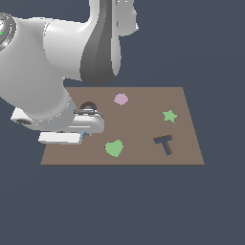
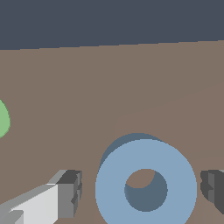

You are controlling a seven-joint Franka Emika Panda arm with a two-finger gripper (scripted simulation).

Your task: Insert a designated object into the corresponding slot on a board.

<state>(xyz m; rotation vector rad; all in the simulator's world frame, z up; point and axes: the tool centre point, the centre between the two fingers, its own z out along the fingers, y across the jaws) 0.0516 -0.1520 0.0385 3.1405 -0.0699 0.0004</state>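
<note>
**A:** Start closest in. What does the wrist view give you?

**B:** The hand [image 2: 140, 192] is spread, one finger [image 2: 65, 194] on each side of the light-blue ring [image 2: 146, 183], with a gap on both sides. Nothing is pinched. The ring lies flat on the board [image 2: 109, 87], its centre hole showing brown through it.

**A:** Why straddle it like that?

**B:** My guess is that it's lined up for a squeeze across the ring's outer edge, which suits a thin flat piece. Whether it's low enough to close, I can't tell.

**A:** And further out?

**B:** In the exterior view the hand [image 1: 79, 136] sits low over the board's [image 1: 143, 158] corner on that view's left, hiding nearly all of the ring. Just behind it, a dark ring-shaped slot [image 1: 88, 105] peeks out, partly covered by the arm. So the ring is near its slot but not in it.

**A:** The other shapes?

**B:** A green heart [image 1: 114, 148] close by, a dark T-shaped slot [image 1: 164, 142] towards the view's right, then a green star [image 1: 170, 115] and a pink piece [image 1: 121, 99] farther back. They're spread well apart, likely so each can be reached alone.

**A:** Any writing or labels?

**B:** None that I can read.
</note>
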